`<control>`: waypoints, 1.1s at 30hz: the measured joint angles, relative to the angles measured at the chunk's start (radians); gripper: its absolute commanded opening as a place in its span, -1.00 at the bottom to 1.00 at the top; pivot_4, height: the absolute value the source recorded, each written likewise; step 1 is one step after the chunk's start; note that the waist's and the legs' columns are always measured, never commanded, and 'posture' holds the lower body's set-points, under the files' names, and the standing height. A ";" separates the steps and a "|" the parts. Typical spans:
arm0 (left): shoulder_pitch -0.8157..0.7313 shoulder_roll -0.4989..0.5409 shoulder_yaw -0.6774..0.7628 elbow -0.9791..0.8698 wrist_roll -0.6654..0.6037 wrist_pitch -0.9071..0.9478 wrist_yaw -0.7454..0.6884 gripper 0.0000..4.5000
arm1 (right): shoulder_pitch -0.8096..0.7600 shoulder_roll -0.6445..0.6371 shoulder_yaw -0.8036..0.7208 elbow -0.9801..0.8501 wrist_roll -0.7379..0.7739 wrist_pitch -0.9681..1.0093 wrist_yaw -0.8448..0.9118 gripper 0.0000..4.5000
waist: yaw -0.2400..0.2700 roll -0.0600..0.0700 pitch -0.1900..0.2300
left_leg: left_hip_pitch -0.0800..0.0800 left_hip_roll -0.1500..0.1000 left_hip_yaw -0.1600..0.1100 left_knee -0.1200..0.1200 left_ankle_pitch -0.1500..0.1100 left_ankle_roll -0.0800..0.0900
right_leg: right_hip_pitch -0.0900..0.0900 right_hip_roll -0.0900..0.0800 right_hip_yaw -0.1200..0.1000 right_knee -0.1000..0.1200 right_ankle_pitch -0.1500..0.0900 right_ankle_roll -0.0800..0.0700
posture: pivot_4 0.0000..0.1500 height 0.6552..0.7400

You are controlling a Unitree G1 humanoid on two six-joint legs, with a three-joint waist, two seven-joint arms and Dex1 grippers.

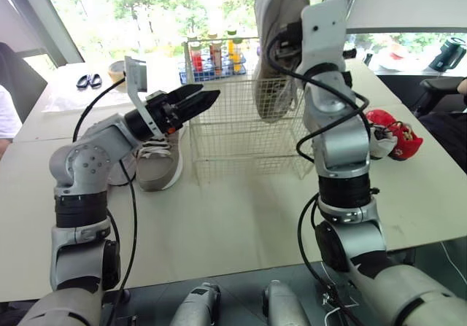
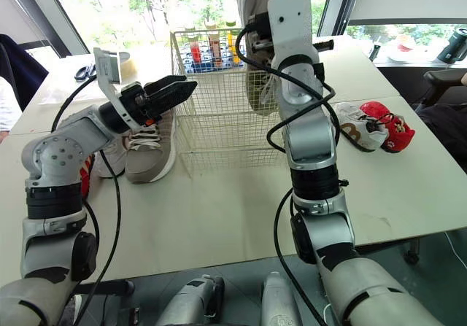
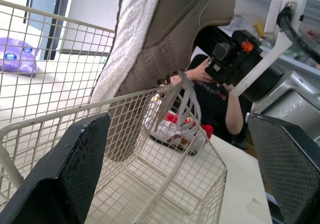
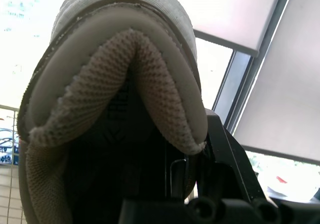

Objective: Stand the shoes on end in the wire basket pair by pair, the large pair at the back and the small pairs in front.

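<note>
Over the wire basket (image 1: 226,133) — tan shoe (image 1: 276,5) toe-down in right gripper's (image 1: 290,40) jaws.

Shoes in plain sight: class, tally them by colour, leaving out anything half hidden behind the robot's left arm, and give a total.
Beige: 2 (raised shoe, tabletop shoe)
White: 1 (white shoe)
Red: 1 (red shoe)
Total: 4

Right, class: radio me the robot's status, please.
Left gripper open beside wire basket. Right gripper shut on tan shoe, on end over it. Second tan shoe on table.
</note>
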 measured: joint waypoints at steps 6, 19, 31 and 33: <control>-0.001 0.000 0.000 0.002 0.005 0.000 -0.002 1.00 | 0.007 0.016 -0.043 0.041 0.023 0.015 -0.013 -0.82 | -0.001 0.000 0.000 | 0.000 0.000 0.000 0.000 0.000 0.000 | 0.000 0.000 0.000 0.000 0.000 0.000 | 1.00 1.00; -0.001 0.072 0.016 0.001 0.012 0.001 -0.013 1.00 | 0.130 -0.104 -0.044 -0.199 0.083 0.141 0.162 0.97 | -0.002 0.000 -0.001 | 0.000 0.000 0.000 0.000 0.000 0.000 | 0.000 0.000 0.000 0.000 0.000 0.000 | 1.00 1.00; -0.120 0.172 0.021 0.207 0.166 -0.067 0.057 1.00 | 0.221 -0.397 -0.247 -0.591 0.627 0.461 0.705 0.97 | 0.023 0.000 -0.001 | 0.001 0.001 0.001 0.001 0.000 0.000 | 0.001 0.000 0.000 -0.001 0.000 0.000 | 1.00 1.00; -0.168 0.185 0.010 0.295 0.229 -0.086 0.089 1.00 | 0.207 -0.432 -0.260 -0.592 0.717 0.480 0.763 0.97 | 0.028 0.000 -0.001 | 0.001 0.000 0.001 0.002 0.000 0.001 | 0.002 0.000 0.000 -0.001 0.000 0.000 | 1.00 1.00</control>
